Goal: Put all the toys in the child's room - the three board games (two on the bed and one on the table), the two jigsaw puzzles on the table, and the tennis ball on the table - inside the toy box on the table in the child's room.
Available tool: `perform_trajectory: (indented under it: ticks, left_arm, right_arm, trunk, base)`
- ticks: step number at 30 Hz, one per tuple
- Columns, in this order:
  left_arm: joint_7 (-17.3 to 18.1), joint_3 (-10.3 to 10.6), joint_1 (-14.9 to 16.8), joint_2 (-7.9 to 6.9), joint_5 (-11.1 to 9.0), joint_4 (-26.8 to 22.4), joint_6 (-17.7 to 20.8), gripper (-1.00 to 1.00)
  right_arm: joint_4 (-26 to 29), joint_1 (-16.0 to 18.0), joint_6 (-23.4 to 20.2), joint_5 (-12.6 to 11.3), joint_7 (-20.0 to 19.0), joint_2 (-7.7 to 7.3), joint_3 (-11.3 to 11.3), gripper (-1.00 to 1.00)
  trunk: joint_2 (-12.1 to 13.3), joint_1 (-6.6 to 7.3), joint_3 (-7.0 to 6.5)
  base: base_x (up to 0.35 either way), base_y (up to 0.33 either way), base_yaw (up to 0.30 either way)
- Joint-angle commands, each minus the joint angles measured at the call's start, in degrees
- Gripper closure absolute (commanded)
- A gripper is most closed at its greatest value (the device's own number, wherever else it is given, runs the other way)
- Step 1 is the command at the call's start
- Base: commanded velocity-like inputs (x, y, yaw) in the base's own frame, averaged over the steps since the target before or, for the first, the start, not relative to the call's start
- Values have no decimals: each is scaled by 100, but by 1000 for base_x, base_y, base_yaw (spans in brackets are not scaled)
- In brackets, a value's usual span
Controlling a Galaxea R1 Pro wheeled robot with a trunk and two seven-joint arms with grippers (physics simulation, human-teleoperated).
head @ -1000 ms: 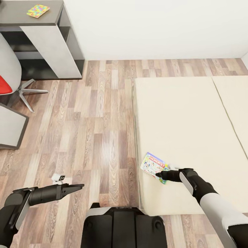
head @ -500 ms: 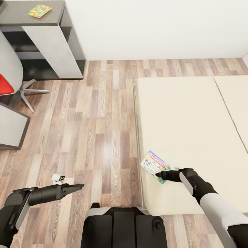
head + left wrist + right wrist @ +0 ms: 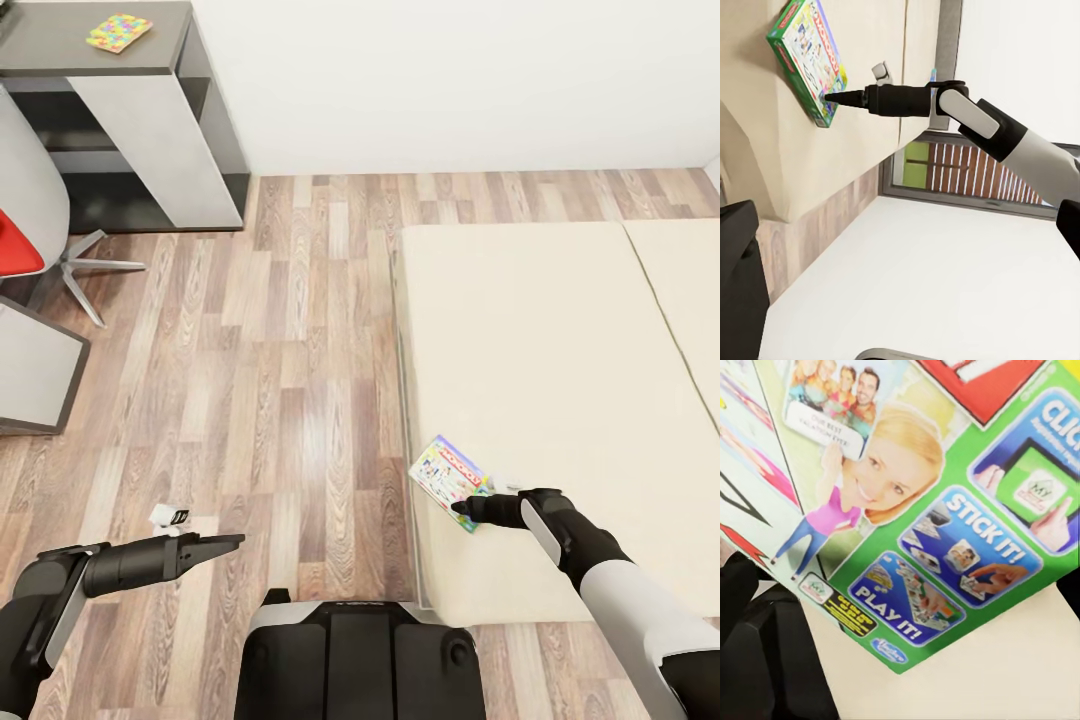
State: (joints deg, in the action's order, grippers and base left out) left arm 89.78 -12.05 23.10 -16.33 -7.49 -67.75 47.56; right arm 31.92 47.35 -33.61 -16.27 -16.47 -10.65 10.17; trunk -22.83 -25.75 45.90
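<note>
Board game (image 3: 448, 472) lies flat on the bed (image 3: 560, 400), at its near left corner by the edge; the bed fills the right of the scene, wood floor (image 3: 290, 380) to its left; a desk (image 3: 120, 90) stands far left, a colourful puzzle (image 3: 118, 32) on top; the right gripper (image 3: 462, 508) touches the box's near edge, fingers open; the left gripper (image 3: 232, 543) hovers over the floor, also open.

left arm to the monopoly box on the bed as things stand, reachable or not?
Probably not without the base moving. The left claw hangs over the wood floor, while the board game lies near the bed edge across the robot's front, where the right claw already sits at the box's near edge.
</note>
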Motion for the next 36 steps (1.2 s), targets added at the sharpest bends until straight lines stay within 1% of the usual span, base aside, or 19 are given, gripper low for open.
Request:
perform_trajectory:
  ticks: [1, 21, 28, 36]
  left_arm:
    - [22, 1, 1, -1, 2, -3, 61, -100]
    - [22, 2, 1, -1, 2, -2, 61, -100]
    - [22, 1, 2, -1, -3, -3, 61, -100]
    - [22, 1, 1, -1, -3, -2, 61, -100]
  right_arm:
    - [7, 2, -23, -26, 4, -7, 29, -100]
    - [7, 2, -23, -26, 4, -7, 29, -100]
    - [4, 2, -23, -26, 4, -7, 30, -100]
    - [7, 2, -23, -26, 4, -7, 30, -100]
  trunk:
    - [-9, -3, 6]
    - [-9, -3, 6]
    - [-9, -3, 6]
    - [-9, -3, 6]
  base:
    - [0, 40, 0]
    - [0, 5, 0]
    - [0, 80, 0]
    - [0, 8, 0]
